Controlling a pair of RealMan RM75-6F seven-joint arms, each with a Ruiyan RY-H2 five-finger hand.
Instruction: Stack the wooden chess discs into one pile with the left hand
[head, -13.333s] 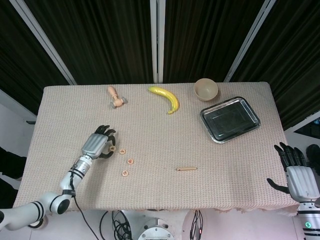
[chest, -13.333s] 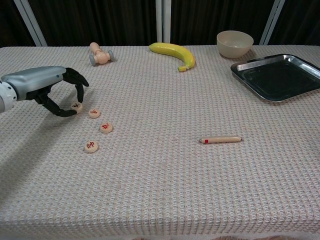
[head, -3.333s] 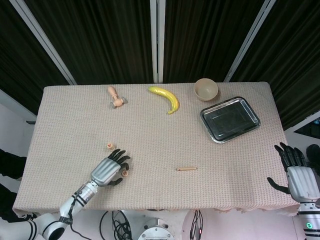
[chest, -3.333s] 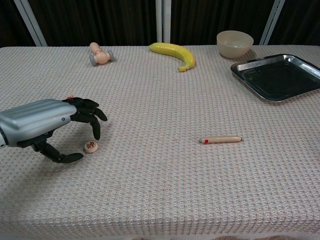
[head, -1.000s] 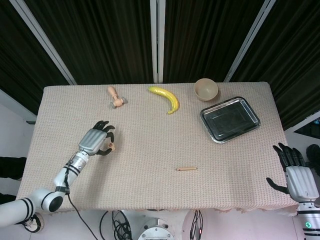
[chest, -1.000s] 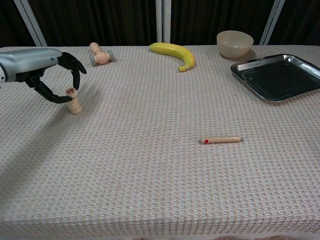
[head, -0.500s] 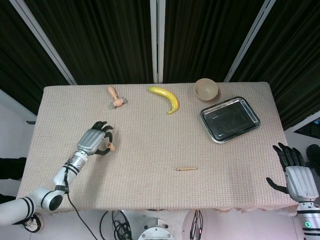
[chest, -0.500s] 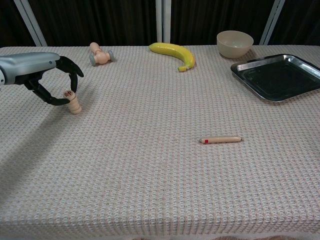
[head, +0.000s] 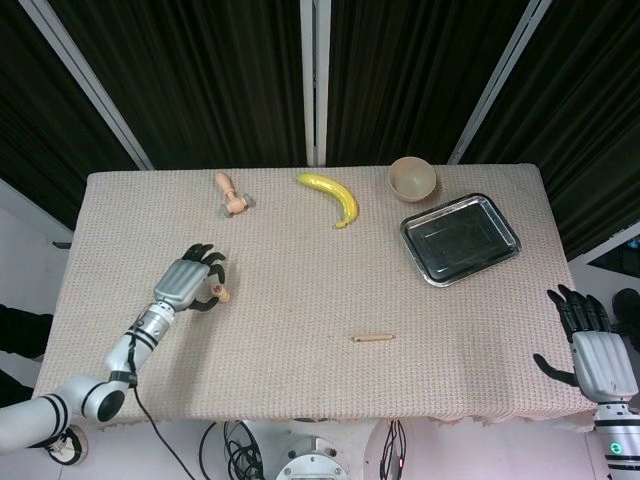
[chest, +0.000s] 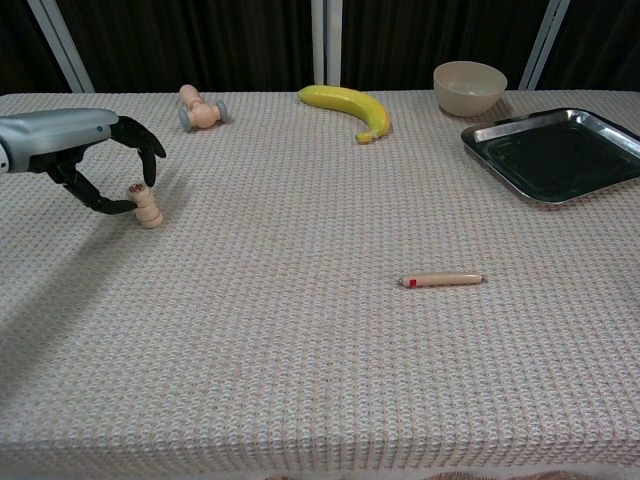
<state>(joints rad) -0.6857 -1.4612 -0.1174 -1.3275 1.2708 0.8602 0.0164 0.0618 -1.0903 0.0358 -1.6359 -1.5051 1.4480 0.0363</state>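
Discs: your pile stands upright on the desk, near its left side, top disc sitting a little off-centre.
Left hand: curved around the pile, fingers arched over the top, thumb low beside it; you cannot tell from either view whether it touches or grips the discs.
Right hand: fingers spread, holding nothing, off the desk's right front corner.
Stick: lies flat mid-desk, well apart from your pile.
Far edge: toy, banana, bowl.
Tray: right side, just beside the bowl.
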